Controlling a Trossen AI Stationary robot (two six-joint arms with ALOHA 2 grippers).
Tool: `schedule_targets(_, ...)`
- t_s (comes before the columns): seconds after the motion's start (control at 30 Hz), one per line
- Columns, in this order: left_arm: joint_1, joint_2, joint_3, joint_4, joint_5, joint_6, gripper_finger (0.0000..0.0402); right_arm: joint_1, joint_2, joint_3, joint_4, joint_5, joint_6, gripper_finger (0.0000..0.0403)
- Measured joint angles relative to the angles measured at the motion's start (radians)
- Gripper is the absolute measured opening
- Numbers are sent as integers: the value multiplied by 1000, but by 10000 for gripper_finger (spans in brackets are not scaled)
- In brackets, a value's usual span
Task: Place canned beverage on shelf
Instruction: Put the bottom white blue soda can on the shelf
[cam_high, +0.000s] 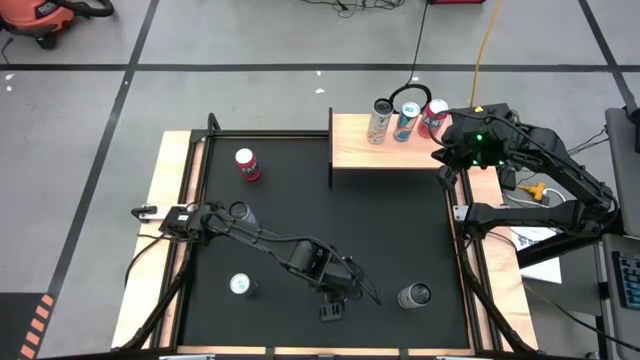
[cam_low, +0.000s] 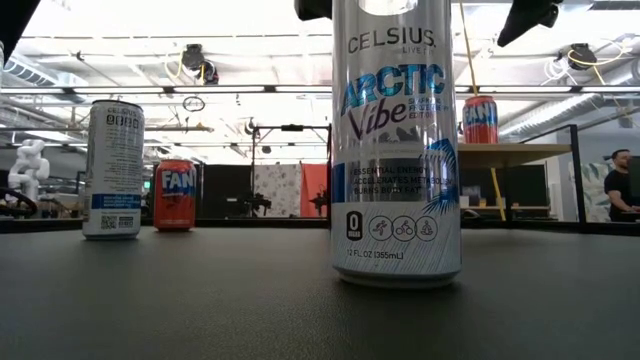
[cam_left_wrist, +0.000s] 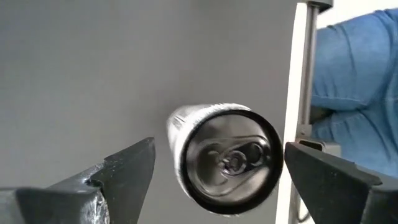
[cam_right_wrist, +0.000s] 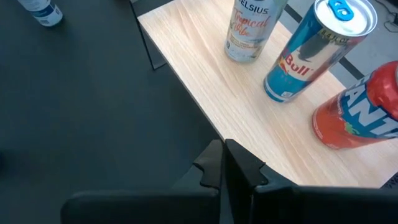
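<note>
Left gripper (cam_left_wrist: 214, 171) spread wide around a silver can (cam_left_wrist: 227, 158), not gripping. Right gripper (cam_right_wrist: 225, 163) pinched shut, empty, above the shelf (cam_right_wrist: 205, 81).

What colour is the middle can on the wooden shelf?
Blue and silver middle can; right wrist view shows it best.

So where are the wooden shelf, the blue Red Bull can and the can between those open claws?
shelf (cam_right_wrist: 205, 74), right wrist view, bare wood top.
Red Bull can (cam_right_wrist: 305, 59), right wrist view, its side.
silver can (cam_left_wrist: 233, 158), left wrist view, its lid.
</note>
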Motion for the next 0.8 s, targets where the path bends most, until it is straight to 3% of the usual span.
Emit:
schedule_targets(0.6, 5, 44, 0, -15, 10, 2, 359, 0, 0, 0, 1, 0, -18, 0)
schedule_targets(0.8, 5, 44, 0, -24, 11, 35, 327, 0, 0, 0, 5, 0, -26, 0)
